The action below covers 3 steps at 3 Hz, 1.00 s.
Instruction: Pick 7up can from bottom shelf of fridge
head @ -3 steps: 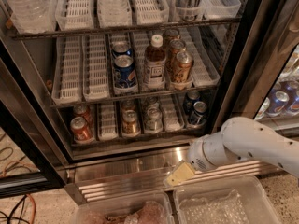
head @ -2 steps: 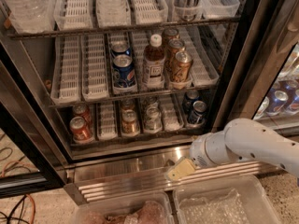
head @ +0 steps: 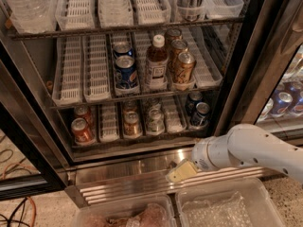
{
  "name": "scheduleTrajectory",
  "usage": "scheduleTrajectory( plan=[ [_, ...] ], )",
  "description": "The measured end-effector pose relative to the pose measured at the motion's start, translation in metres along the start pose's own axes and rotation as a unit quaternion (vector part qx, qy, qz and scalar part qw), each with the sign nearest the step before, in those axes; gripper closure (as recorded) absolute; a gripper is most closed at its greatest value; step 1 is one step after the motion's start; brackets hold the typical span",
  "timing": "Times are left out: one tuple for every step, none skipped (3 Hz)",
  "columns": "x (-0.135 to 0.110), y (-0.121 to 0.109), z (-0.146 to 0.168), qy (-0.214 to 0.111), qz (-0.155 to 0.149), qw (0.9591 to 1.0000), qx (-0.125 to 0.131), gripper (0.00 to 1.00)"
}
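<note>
You have the jaws outside the fridge (head: 239,74), low down and in front of its grilled steel base (head: 123,183). A pale yellow tip shows at the end of the white arm (head: 255,148), which enters from the right of the camera view. You cannot tell from this view whether the jaws stand wide or narrow. Nothing is seen held in them.

The 7up can (head: 155,119) stands upright on the bottom shelf (head: 109,124), above the jaws, a little to their left and deeper into the cabinet. It is well apart from the jaws and untouched. It sits at the front of its white lane tray, with a second can partly hidden just behind it.

Further left of the jaws on the same shelf:
- a gold can (head: 131,124) in the lane beside the 7up can
- an orange can (head: 81,129) near the far left end

Above the jaws and slightly to their right, two dark blue cans (head: 200,114) stand at the right end of that shelf.

Higher above the jaws, the next rack carries a blue can (head: 126,71), a bottle (head: 156,63) and brown-gold cans (head: 183,66).

Below the jaws, two clear plastic bins (head: 215,193) sit side by side at the lower edge of the view
</note>
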<state>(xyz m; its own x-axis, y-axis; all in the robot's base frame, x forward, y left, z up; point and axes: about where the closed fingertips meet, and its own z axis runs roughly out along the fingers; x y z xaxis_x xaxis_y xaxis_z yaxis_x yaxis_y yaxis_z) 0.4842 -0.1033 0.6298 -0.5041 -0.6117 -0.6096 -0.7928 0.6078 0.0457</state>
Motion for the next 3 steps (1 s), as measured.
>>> scheduleTrajectory(
  plan=[
    [-0.003,-0.008,0.013,-0.043,0.022,0.9985,0.024,0.00],
    [-0.011,-0.019,0.026,-0.117,0.024,0.9908,0.063,0.00],
    [-0.042,-0.034,0.022,-0.195,0.016,0.9736,0.117,0.00]
  ],
)
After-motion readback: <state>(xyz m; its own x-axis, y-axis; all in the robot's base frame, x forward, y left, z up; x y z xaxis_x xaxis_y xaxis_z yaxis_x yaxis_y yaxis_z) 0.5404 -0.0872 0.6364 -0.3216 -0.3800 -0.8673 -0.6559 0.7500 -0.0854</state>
